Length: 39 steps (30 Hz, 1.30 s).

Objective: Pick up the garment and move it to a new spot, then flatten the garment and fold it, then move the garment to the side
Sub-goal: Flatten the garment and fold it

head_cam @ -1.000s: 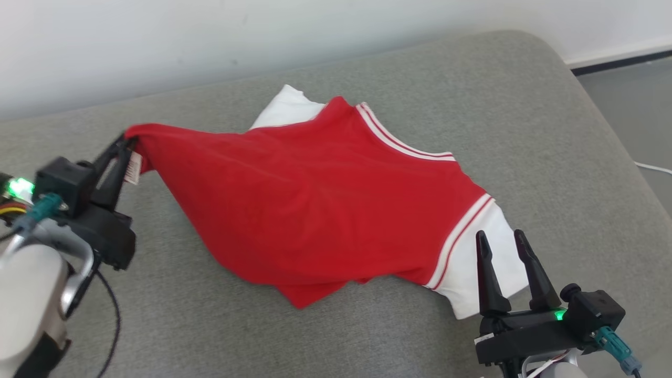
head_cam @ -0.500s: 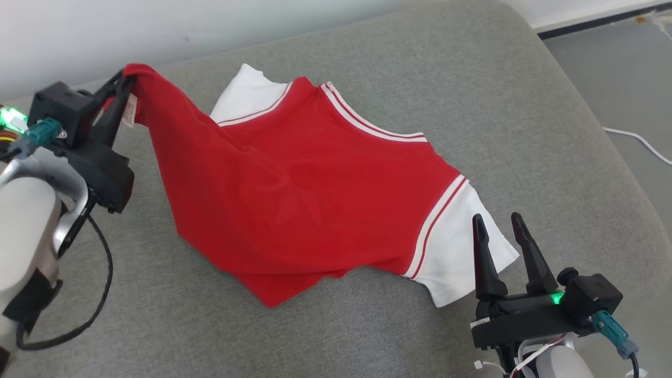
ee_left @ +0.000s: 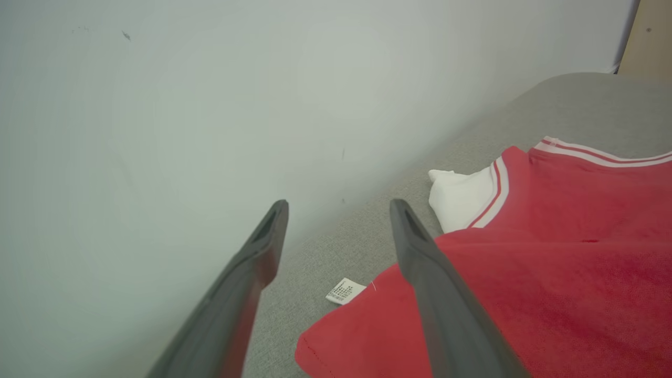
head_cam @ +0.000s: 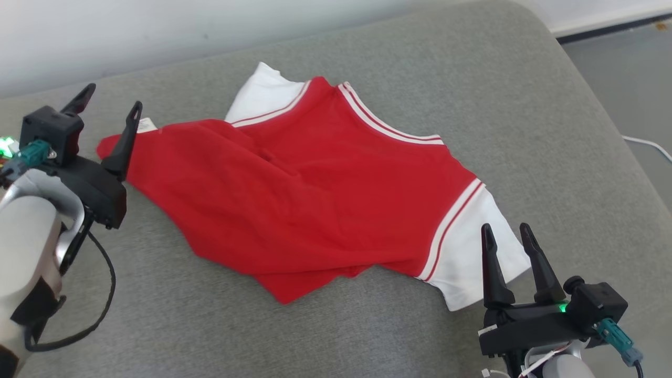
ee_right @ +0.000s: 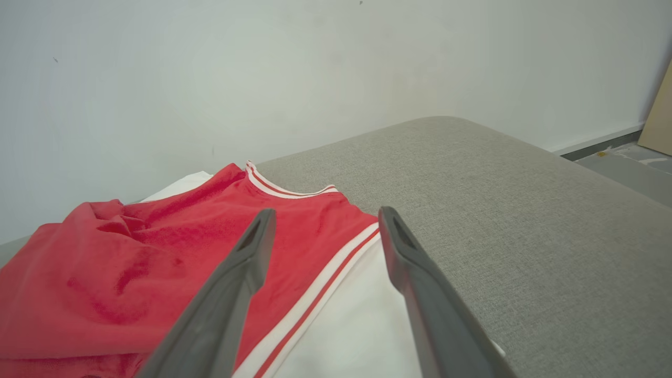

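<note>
Red-and-white garment lay rumpled on a grey cushion; left gripper and right gripper both gaped empty (flattening probably needed opposite corners tugged outward).

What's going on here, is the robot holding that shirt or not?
Not holding it. The red and white shirt lies rumpled, partly folded over itself, on the grey cushion. The left gripper is open at the shirt's red corner, near the white label, gripping nothing. The right gripper is open too, poised at the white sleeve on the near right. Flattening and folding are not yet done.
</note>
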### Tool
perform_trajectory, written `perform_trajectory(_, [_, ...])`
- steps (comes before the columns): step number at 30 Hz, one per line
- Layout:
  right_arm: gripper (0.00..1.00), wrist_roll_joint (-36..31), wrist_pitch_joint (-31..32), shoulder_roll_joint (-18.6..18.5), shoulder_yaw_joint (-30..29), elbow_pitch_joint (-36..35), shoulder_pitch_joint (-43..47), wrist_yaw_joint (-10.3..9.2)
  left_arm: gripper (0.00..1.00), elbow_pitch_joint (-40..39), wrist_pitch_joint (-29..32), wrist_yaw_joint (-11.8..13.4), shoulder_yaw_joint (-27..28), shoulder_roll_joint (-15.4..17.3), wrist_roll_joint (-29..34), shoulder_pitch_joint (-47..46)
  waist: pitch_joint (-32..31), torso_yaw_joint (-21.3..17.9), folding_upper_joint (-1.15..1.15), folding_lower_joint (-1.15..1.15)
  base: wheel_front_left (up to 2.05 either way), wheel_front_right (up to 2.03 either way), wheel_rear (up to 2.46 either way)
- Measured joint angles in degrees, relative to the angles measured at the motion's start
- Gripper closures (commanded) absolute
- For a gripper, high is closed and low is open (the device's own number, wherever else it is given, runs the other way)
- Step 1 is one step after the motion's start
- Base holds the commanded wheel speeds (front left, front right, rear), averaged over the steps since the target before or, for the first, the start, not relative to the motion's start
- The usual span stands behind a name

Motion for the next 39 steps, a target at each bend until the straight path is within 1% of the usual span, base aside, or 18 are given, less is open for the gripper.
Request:
perform_trajectory(2, [0.0, -0.4, 0.0, 0.0, -0.3, 0.0, 0.5, 0.0, 0.0, -0.9, -0.3, 0.0, 0.9, 0.0, -0.2, 1.4, -0.7, 1.0, 0.0, 0.0, 0.0, 0.0, 0.0])
perform_trajectory(4, [0.0, -0.5, 0.0, 0.0, -0.4, 0.0, 0.9, 0.0, 0.0, -3.3, -0.5, 1.1, 2.9, -0.1, -0.8, 3.0, -1.4, 2.0, 0.0, -0.01, 0.0, 0.0, 0.0])
perform_trajectory(9, [0.0, -0.8, 0.0, 0.0, -0.7, -0.2, 1.8, 0.0, 0.0, -13.5, -0.6, 4.9, 9.2, -1.2, -1.4, 9.9, -3.1, 4.7, 0.0, -0.01, 0.0, 0.0, 0.0])
perform_trajectory(11, [0.0, -0.9, 0.0, 0.0, -0.7, -0.1, 2.1, 0.0, 0.0, -17.4, -0.6, 6.6, 11.5, -2.3, -1.1, 13.6, -3.6, 5.9, 0.0, -0.01, 0.0, 0.0, 0.0])
perform_trajectory(12, [0.0, -1.1, 0.0, 0.0, -0.8, -0.1, 2.3, 0.0, 0.0, -20.8, -0.6, 8.1, 13.5, -3.6, -0.2, 17.3, -4.1, 7.0, 0.0, -0.01, 0.0, 0.0, 0.0])
perform_trajectory(16, [0.0, -1.4, 0.0, 0.0, -0.9, -0.1, 2.6, 0.0, 0.0, -26.4, -0.6, 11.1, 17.4, -6.8, 1.2, 24.3, -4.9, 8.8, -0.01, -0.01, 0.0, 0.0, 0.0])
perform_trajectory(18, [0.0, -1.4, 0.0, 0.0, -1.0, -0.2, 2.6, 0.0, 0.0, -28.2, -0.6, 11.6, 18.6, -8.7, 1.8, 27.6, -5.3, 9.5, 0.0, -0.01, 0.0, 0.0, 0.0])
perform_trajectory(21, [0.0, -1.4, 0.0, -0.2, -1.2, -0.2, 2.6, 0.0, 0.0, -29.5, -0.6, 11.8, 20.0, -11.4, 3.2, 32.2, -5.6, 10.2, 0.0, -0.02, 0.0, 0.0, 0.0])
perform_trajectory(25, [0.0, -1.4, 0.0, -0.3, -1.2, -0.2, 2.8, 0.0, 0.0, -30.0, -0.6, 10.9, 20.7, -14.8, 4.9, 36.1, -6.0, 10.7, 0.0, -0.02, 0.0, 0.0, 0.0])
perform_trajectory(30, [0.0, -1.4, 0.0, -0.5, -1.0, 0.0, 3.0, 0.0, 0.0, -27.1, -0.6, 8.1, 20.1, -18.1, 6.2, 39.7, -6.5, 10.5, 0.0, -0.01, 0.0, 0.0, 0.0])
perform_trajectory(36, [0.0, -1.4, 0.0, -0.5, -0.7, 0.0, 3.1, 0.0, 0.0, -22.0, -0.6, 5.0, 16.8, -21.8, 9.2, 41.9, -6.8, 9.4, 0.0, -0.01, 0.0, 0.0, 0.0])
perform_trajectory(39, [0.0, -1.4, 0.0, -0.5, -0.8, 0.0, 3.1, 0.0, 0.0, -19.0, -0.6, 4.1, 14.7, -23.5, 11.1, 42.1, -6.4, 8.7, 0.0, -0.01, 0.0, 0.0, 0.0])
